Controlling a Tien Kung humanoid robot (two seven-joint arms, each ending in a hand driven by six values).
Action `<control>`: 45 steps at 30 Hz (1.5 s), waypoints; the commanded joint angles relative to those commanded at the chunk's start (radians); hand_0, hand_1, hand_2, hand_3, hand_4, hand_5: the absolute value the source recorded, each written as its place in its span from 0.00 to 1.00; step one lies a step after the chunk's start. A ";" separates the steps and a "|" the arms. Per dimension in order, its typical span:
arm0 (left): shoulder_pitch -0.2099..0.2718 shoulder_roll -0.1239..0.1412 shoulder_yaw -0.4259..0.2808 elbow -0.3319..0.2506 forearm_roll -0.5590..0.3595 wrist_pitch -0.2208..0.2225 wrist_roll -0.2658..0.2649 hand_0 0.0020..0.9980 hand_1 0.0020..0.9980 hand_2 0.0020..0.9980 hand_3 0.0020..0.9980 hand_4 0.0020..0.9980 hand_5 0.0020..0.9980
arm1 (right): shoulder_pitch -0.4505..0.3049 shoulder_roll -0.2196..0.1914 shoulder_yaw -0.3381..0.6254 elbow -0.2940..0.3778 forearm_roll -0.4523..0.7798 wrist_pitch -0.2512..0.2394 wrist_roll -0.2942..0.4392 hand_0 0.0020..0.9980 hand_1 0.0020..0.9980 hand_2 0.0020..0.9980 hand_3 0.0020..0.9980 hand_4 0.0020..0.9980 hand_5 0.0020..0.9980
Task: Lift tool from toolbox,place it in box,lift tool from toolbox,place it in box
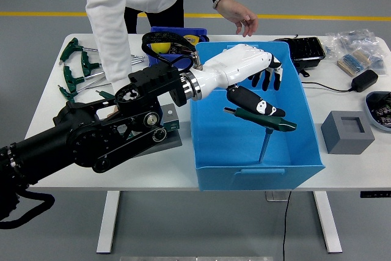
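Note:
My left hand (259,93) hangs over the big blue box (305,105), its white back up and its black fingers (269,77) spread, so it is open. Just under the thumb a T-handle tool (269,121) with a green grip lies tilted inside the box, its steel shaft pointing down at the box floor. I cannot tell whether the thumb still touches the grip. The grey toolbox stand (170,121) sits left of the box, mostly hidden behind my black forearm (104,139). My right arm is not in view.
A person stands at the far side, one hand (241,16) raised above the box, the other sleeve (107,41) reaching down behind my arm. Several green T-handle tools (76,65) lie far left. A small blue bin (160,46), black tray (306,50), grey block (347,131) and charger (365,79) surround the box.

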 joint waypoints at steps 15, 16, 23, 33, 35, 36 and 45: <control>0.000 0.027 -0.075 -0.014 0.063 -0.039 0.008 0.47 0.61 0.69 0.72 1.00 0.50 | 0.001 -0.002 0.001 0.000 0.004 -0.002 0.004 0.77 0.74 0.80 0.59 0.82 0.73; 0.002 0.034 -0.083 -0.017 0.076 -0.059 0.020 0.47 0.61 0.69 0.72 1.00 0.50 | 0.000 -0.001 0.002 -0.001 0.004 -0.002 0.004 0.77 0.74 0.80 0.59 0.82 0.73; 0.028 0.140 -0.124 0.002 0.170 -0.213 0.076 0.48 0.60 0.68 0.68 1.00 0.62 | -0.004 0.003 0.012 -0.002 0.008 -0.003 0.003 0.77 0.74 0.80 0.59 0.82 0.73; 0.080 0.352 -0.087 -0.002 0.186 -0.402 0.132 0.56 0.65 0.71 0.68 0.97 0.71 | -0.013 0.007 0.008 -0.006 0.017 -0.001 0.002 0.77 0.74 0.80 0.59 0.82 0.73; 0.086 0.380 -0.071 -0.005 0.185 -0.414 0.132 0.56 0.65 0.71 0.68 0.97 0.71 | -0.014 0.007 0.007 -0.006 0.020 -0.001 0.003 0.77 0.74 0.80 0.59 0.82 0.73; 0.088 0.392 -0.064 -0.008 0.183 -0.418 0.129 0.56 0.65 0.71 0.68 0.97 0.71 | -0.014 0.008 0.006 -0.006 0.021 -0.001 0.003 0.77 0.74 0.80 0.59 0.82 0.73; 0.087 0.449 -0.018 -0.034 0.187 -0.506 0.148 0.67 0.70 0.73 0.62 0.94 0.74 | -0.015 0.011 -0.005 -0.007 0.038 -0.002 0.007 0.77 0.74 0.80 0.59 0.82 0.73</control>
